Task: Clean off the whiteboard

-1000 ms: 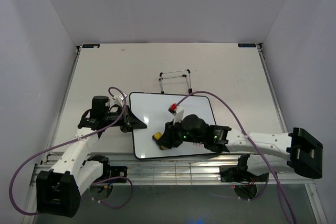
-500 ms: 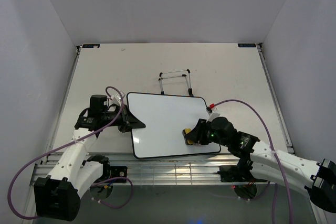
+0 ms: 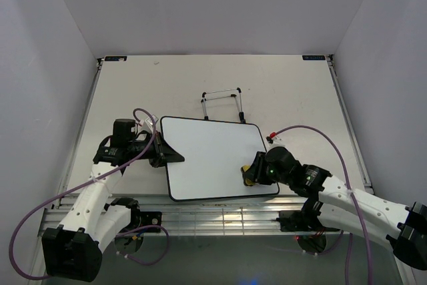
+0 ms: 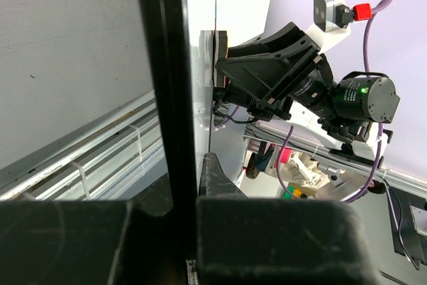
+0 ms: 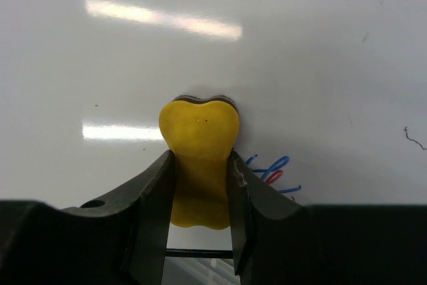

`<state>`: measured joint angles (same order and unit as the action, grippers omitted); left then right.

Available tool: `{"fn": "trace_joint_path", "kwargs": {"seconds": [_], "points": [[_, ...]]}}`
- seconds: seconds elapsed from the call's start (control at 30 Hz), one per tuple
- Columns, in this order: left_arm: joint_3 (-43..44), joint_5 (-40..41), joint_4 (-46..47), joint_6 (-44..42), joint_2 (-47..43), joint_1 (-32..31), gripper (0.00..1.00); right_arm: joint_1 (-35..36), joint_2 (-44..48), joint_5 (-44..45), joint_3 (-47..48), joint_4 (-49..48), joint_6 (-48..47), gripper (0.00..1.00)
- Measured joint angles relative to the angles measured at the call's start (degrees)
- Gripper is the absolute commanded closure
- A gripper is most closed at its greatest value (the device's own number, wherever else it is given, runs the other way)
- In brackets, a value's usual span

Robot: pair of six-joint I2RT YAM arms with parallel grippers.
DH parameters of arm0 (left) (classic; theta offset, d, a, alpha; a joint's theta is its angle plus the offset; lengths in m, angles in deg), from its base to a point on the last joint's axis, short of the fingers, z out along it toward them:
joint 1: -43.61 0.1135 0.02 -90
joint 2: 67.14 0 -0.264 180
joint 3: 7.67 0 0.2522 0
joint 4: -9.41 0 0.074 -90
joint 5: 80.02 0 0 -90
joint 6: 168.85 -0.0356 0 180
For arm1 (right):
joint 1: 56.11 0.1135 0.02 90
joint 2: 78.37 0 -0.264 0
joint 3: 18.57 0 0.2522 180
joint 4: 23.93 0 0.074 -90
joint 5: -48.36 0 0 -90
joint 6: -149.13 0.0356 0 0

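The whiteboard (image 3: 207,155) is held tilted over the table, its surface mostly white. My left gripper (image 3: 167,154) is shut on the board's left black frame (image 4: 160,98), seen edge-on in the left wrist view. My right gripper (image 3: 252,174) is shut on the yellow bone-shaped eraser (image 3: 247,177), which presses on the board near its lower right corner. In the right wrist view the eraser (image 5: 199,155) sits between the fingers (image 5: 155,191), and a few red-blue scribbles (image 5: 273,170) remain just to its right.
The thin wire stand (image 3: 222,103) lies on the table just behind the board. The metal rail (image 3: 220,215) of the table's near edge runs below the board. The right arm (image 4: 300,85) shows across the board in the left wrist view.
My right gripper has swept the eraser from the board's lower middle rightward to its lower right corner. The left gripper has kept its hold on the frame, and the board shifted slightly.
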<state>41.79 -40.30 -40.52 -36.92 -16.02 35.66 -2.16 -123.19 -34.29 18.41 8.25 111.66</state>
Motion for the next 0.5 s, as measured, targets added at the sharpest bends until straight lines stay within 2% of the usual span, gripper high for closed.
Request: {"fn": "trace_joint_path", "kwargs": {"seconds": [0.5], "points": [[6.62, 4.09, -8.52, 0.04, -3.65, -0.04, 1.0, -0.35, -2.36, -0.11, 2.62, 4.85, -0.02, 0.92]]}}
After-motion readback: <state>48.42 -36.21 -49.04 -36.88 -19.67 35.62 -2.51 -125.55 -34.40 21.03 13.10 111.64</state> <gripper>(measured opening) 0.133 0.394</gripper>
